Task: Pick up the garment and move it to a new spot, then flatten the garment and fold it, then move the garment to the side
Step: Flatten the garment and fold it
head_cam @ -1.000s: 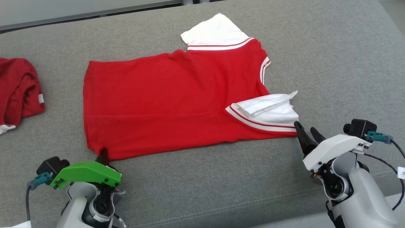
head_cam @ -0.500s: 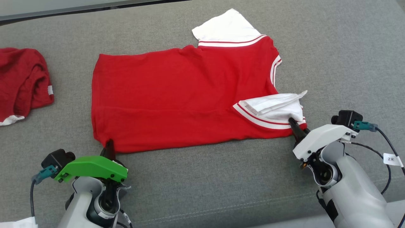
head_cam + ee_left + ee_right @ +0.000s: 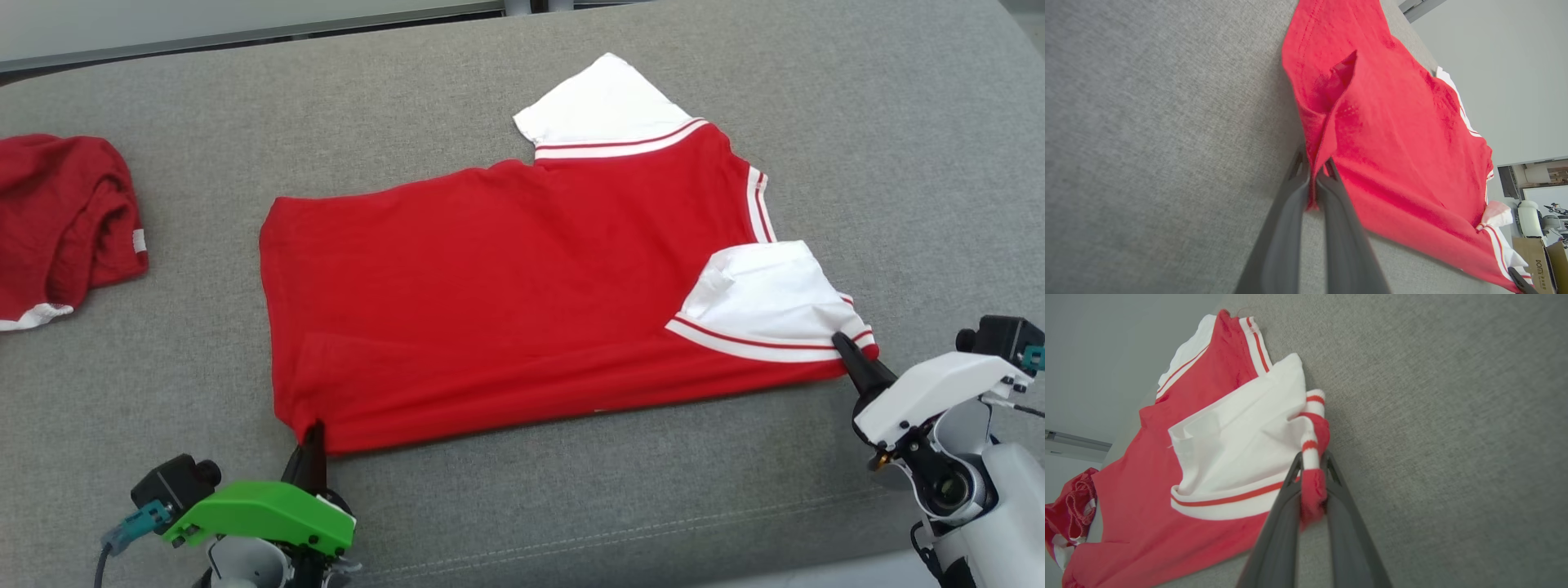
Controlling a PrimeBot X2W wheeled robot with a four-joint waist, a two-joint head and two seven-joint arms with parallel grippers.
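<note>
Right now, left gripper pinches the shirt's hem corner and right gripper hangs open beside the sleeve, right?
Not open: the right gripper is shut on the shirt by the sleeve, per the right wrist view. The left gripper does pinch the hem.

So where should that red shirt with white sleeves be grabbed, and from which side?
Its two near corners, from the robot's side: left gripper on the hem corner, right gripper on the corner by the white sleeve. The shirt lies flat, so only edges can be pinched.
</note>
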